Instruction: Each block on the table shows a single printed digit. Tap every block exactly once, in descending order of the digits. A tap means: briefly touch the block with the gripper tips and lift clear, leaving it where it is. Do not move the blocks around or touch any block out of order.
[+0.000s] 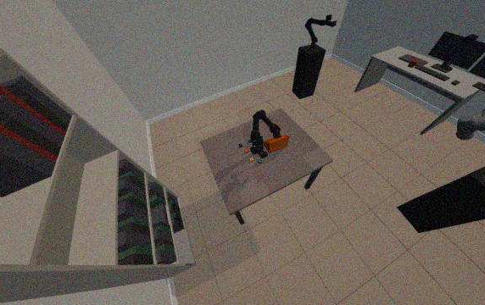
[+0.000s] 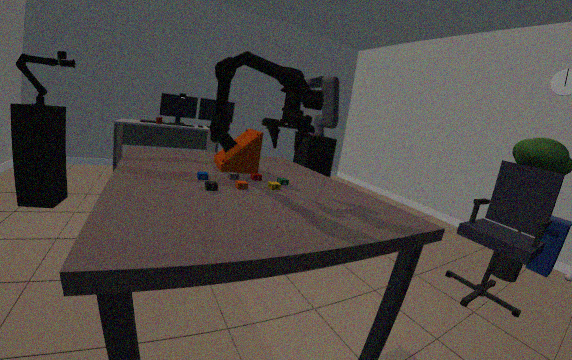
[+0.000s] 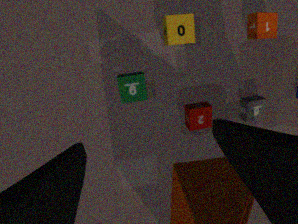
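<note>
My gripper [image 2: 290,144] [image 3: 149,137] is open and empty, above the table [image 2: 166,225] near the red and green blocks. In the wrist view, the red block [image 3: 198,117] [image 2: 256,177] shows 2, the yellow block [image 3: 180,29] [image 2: 274,185] 0 and the orange block [image 3: 263,26] [image 2: 242,185] 1. The green block [image 3: 132,88] [image 2: 283,181] shows a barred digit, 6 or 9. The grey block [image 3: 253,107] [image 2: 234,176] has an unreadable digit. The blue block [image 2: 202,176] barely enters the wrist view's right edge. The black block [image 2: 211,186] [image 1: 240,145] shows no readable digit.
An orange wedge-shaped object [image 1: 277,144] [image 2: 248,156] [image 3: 212,182] stands on the table beside the arm, close behind the red block. In the wrist view it reaches between the fingers' outlines, partly behind the right finger.
</note>
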